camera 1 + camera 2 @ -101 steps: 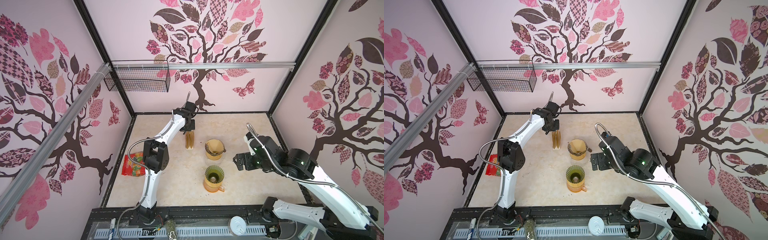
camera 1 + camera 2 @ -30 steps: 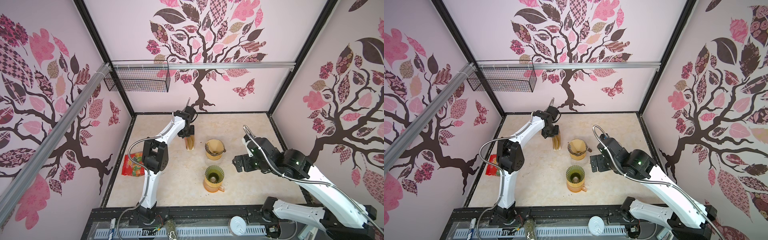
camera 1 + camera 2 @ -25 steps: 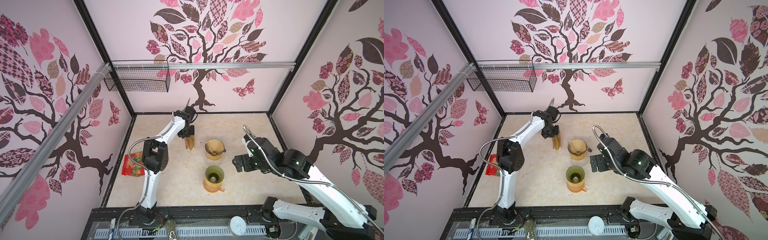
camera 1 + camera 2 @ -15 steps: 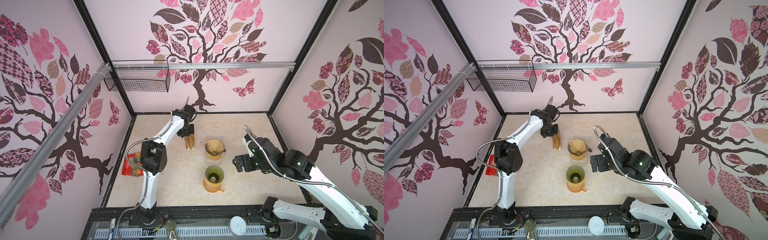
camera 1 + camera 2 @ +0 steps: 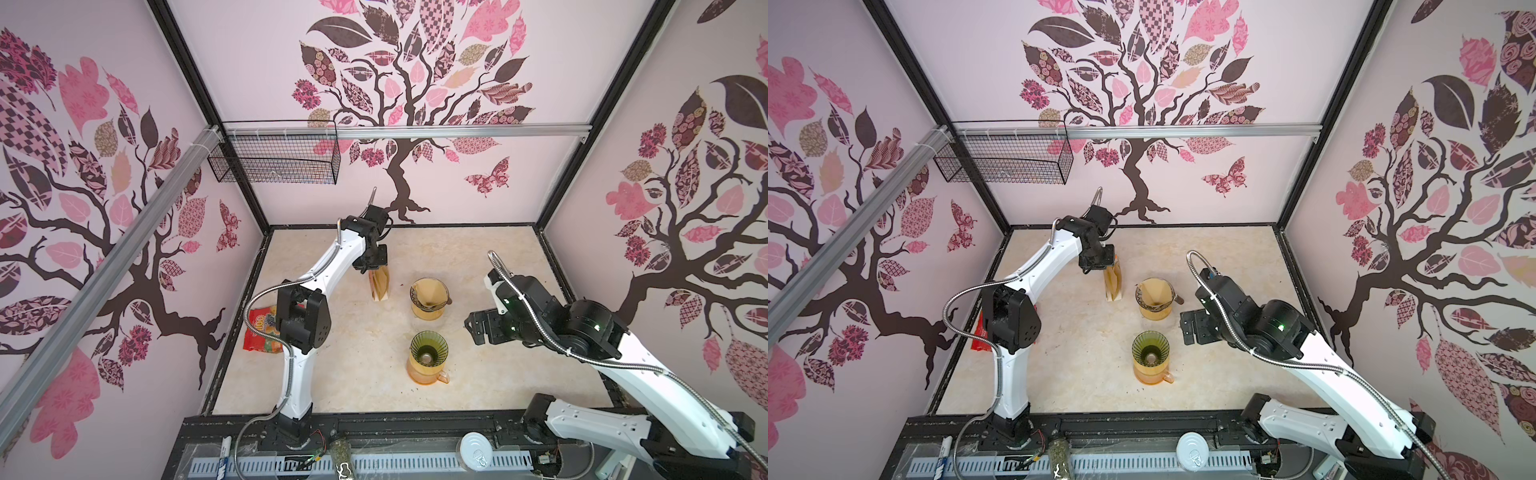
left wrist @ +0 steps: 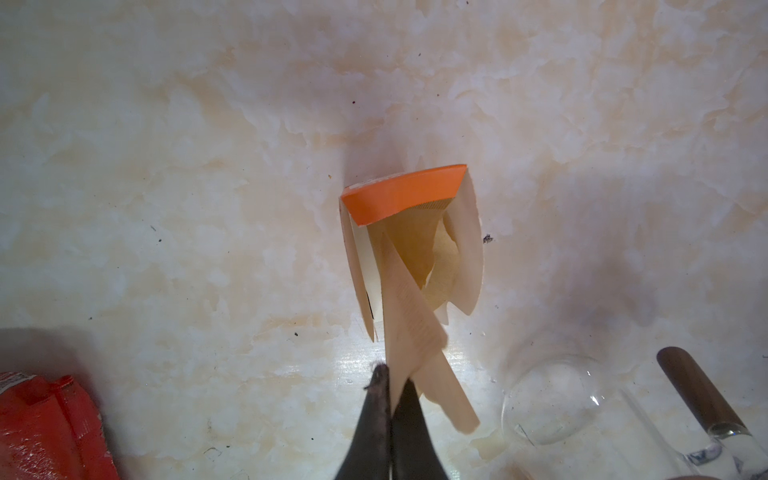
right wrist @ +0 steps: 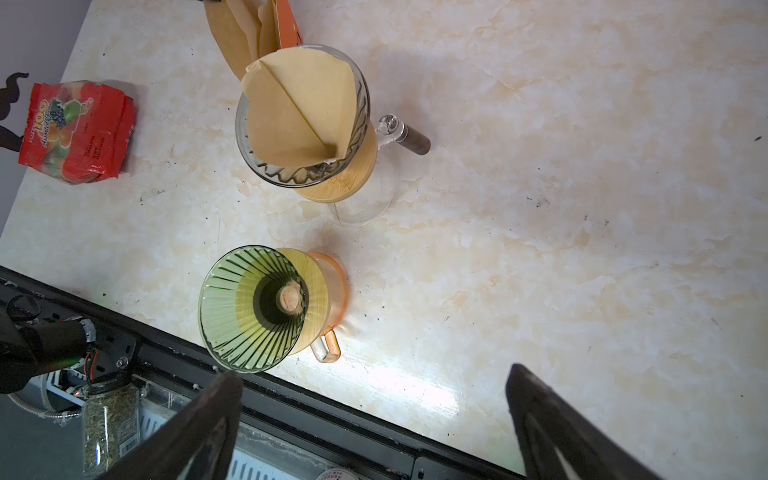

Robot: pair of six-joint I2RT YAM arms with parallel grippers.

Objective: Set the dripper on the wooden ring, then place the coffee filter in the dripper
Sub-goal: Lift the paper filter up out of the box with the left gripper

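- The left arm [image 5: 328,266] stretches to the back of the table [image 5: 478,257]. Its left gripper [image 6: 390,384] points down, tips pressed together on the edge of a brown coffee filter [image 6: 409,316], which sits partly out of the orange-topped filter pack [image 6: 405,195].
- The right arm [image 5: 582,328] is bent. Its right gripper [image 7: 374,372] hovers spread wide, near the green dripper [image 7: 232,307] and the clear dripper [image 7: 360,120], which has a paper filter in it.

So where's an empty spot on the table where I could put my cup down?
The biggest bare patch is the far right corner of the table, behind the clear dripper. Another lies between the red snack bag and the green dripper. It's crowded mid-table, where both drippers and the filter pack stand close.
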